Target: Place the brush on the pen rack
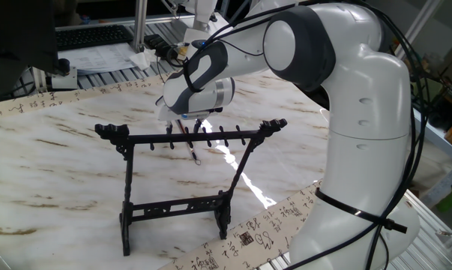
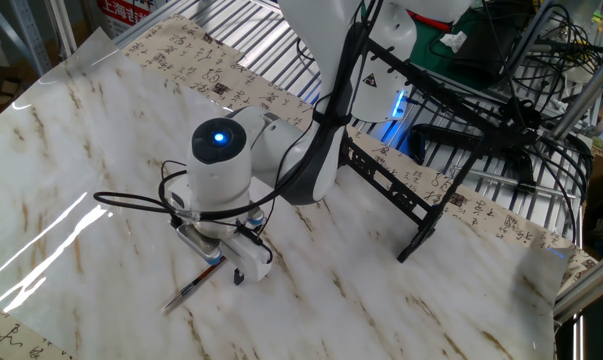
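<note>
Thin dark reddish-brown calligraphy brush (image 2: pixel 193 288) lies flat on the white marble-patterned tabletop (image 2: pixel 71 150), well apart from the black frame pen rack (image 1: pixel 182 174). White two-finger gripper (image 2: pixel 224 262) is down at the tabletop, right over the brush's upper end; the rest of the shaft sticks out from under it. The fingers are apart, not closed on the brush.
</note>
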Available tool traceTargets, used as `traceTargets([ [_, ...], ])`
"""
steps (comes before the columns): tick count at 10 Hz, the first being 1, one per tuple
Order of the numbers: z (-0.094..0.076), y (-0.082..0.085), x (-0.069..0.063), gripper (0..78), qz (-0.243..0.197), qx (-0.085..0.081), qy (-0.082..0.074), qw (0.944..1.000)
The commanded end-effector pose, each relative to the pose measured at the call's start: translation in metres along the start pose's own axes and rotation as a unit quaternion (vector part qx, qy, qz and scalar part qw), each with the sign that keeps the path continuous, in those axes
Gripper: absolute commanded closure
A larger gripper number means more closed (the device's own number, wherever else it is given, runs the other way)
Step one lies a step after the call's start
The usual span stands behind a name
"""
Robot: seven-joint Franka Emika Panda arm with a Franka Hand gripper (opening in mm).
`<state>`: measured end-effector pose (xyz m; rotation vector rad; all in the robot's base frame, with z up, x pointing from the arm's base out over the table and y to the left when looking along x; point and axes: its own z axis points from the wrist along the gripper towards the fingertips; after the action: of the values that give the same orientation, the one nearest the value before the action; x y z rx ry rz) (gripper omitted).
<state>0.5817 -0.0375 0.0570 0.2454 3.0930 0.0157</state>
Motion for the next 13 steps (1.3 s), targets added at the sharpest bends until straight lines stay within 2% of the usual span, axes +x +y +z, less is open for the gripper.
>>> traceTargets([
  [1, -0.0013, -0.0001, -0.0011, 0.2, 0.000, 0.000, -0.002, 1.0000],
  [5, -0.0013, -0.0002, -0.0011, 0.2, 0.000, 0.002, -0.003, 1.0000],
  [6, -0.0012, -0.0002, -0.0011, 76.4, 0.002, 0.002, -0.004, 1.0000],
  [13, -0.0012, -0.0002, -0.0011, 76.4, 0.002, 0.002, -0.004, 1.0000],
])
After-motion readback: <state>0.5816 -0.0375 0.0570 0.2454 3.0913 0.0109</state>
